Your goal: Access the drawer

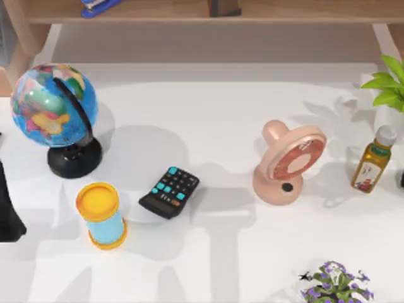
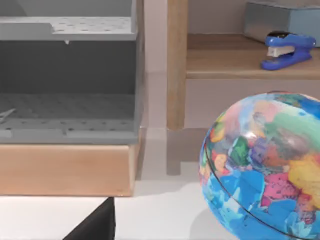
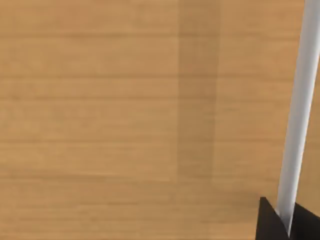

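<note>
A light wooden panel (image 3: 125,115), seen from very close in the right wrist view, looks like the drawer front. A slim white bar (image 3: 300,110) runs down it like a handle. My right gripper (image 3: 288,225) has one dark fingertip (image 3: 270,222) pressed on each side of the bar's lower end, shut on it. In the top view, a dark sliver of the right arm (image 1: 402,180) sits at the table's right edge. My left arm (image 1: 9,214) stays parked at the left edge; a dark part of it (image 2: 97,225) is in the left wrist view.
On the table stand a globe (image 1: 53,107), a yellow-capped blue cylinder (image 1: 101,214), a black calculator (image 1: 169,192), a pink fan (image 1: 287,161), an oil bottle (image 1: 374,159), a green plant (image 1: 391,82) and purple flowers (image 1: 334,287). A grey open cabinet (image 2: 70,80) and a blue stapler (image 2: 285,49) stand behind the globe.
</note>
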